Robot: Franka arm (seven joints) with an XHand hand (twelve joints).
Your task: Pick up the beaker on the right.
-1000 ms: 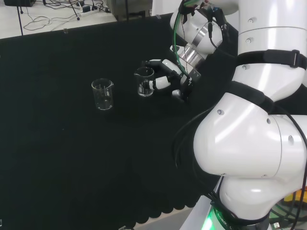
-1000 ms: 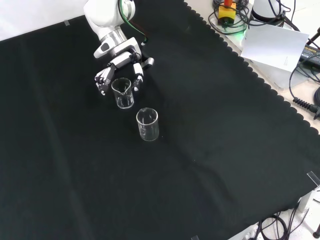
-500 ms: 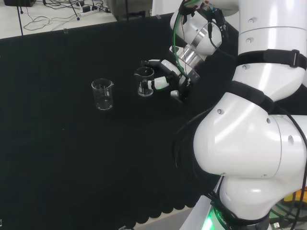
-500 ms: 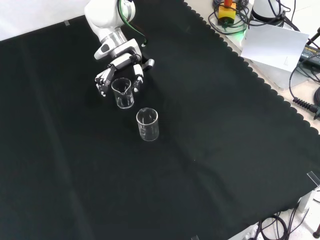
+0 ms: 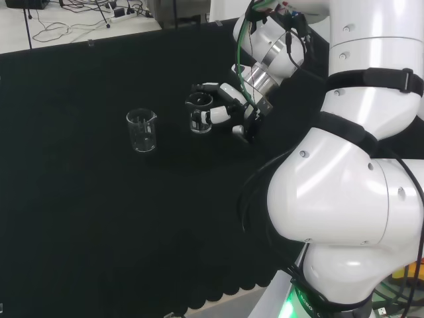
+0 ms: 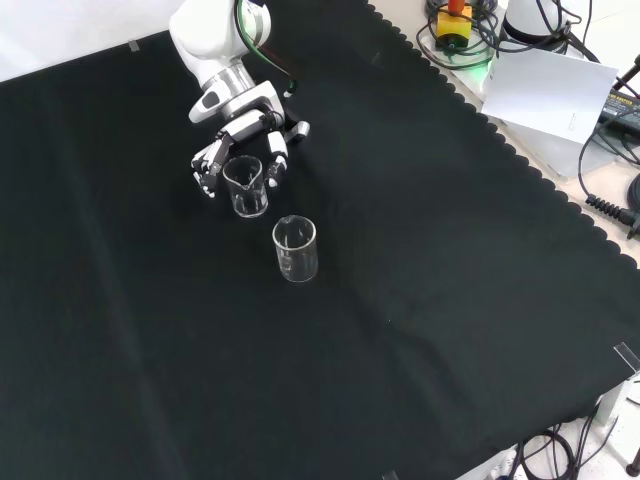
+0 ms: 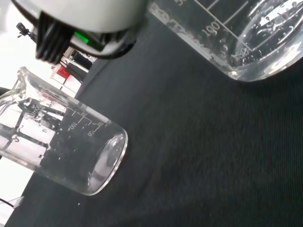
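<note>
Over the last second the hand [image 5: 228, 109] has drawn in around the right-hand beaker [image 5: 199, 112] of the head view: its fingers, which stood a little off the glass, now curl round the wall from both sides, and the beaker sits where it did in that view, still standing on the cloth. In the front view the same beaker [image 6: 246, 186] stands between the fingers [image 6: 275, 160] with the palm behind it, toward the far edge of the desk, and it has hardly shifted there. The other beaker [image 5: 141, 130] stands untouched and upright to the left in the head view, nearer the camera in the front view [image 6: 296, 248], close by but apart from the one between the fingers. The wrist view shows both glasses close, one beaker [image 7: 61, 146] across the cloth and the other's base [image 7: 255, 38] by the palm. By my reading the hand is around the beaker and the lift has not begun; a straight rise should keep it clear of its neighbour
</note>
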